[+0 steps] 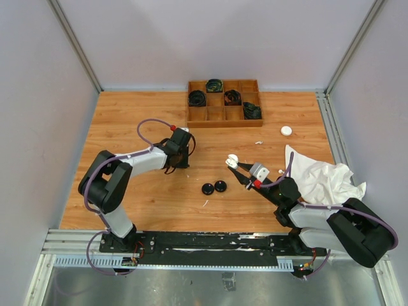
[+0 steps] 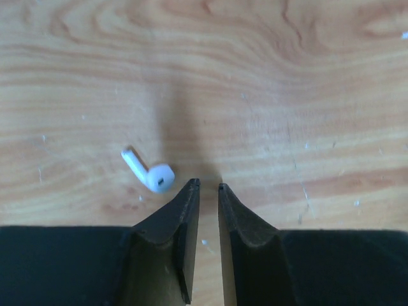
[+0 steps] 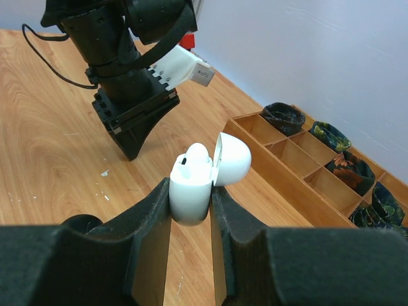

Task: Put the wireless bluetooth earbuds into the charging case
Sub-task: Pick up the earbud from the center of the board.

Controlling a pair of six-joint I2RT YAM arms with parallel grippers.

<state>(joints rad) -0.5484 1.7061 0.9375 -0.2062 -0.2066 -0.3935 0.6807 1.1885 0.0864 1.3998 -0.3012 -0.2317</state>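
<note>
White charging case (image 3: 190, 191), lid up, pinched in your right claw (image 3: 191, 213); left claw (image 2: 208, 186), nearly closed and empty, must grab the earbud (image 2: 148, 171) lower-left.

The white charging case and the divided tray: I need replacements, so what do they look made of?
The white charging case, held in the right end effector with its lid open, looks like smooth moulded plastic with a soft sheen and no seams. The divided tray looks like thin unpainted wood, matte brown with a faint grain; a laminate can't be ruled out.
</note>
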